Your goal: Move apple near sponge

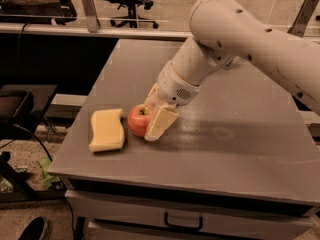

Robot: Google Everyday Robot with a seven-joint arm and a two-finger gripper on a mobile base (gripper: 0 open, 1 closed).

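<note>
End effector [150, 120] open against apple [137, 122] (stem up) beside sponge [106, 130]; sponge lengthwise front-to-back.

Office-style robotics lab, dimly lit. Marked as such by a plain grey work table [225, 149] with a handled drawer [182, 219] beneath, wheeled office chairs [131, 4] on a hard floor behind, and loose cables [22, 131] trailing at the left. Also by a large white robot arm [240, 39] reaching across, gripper [154, 119] low over the table's front left part, against an apple [137, 120].
</note>
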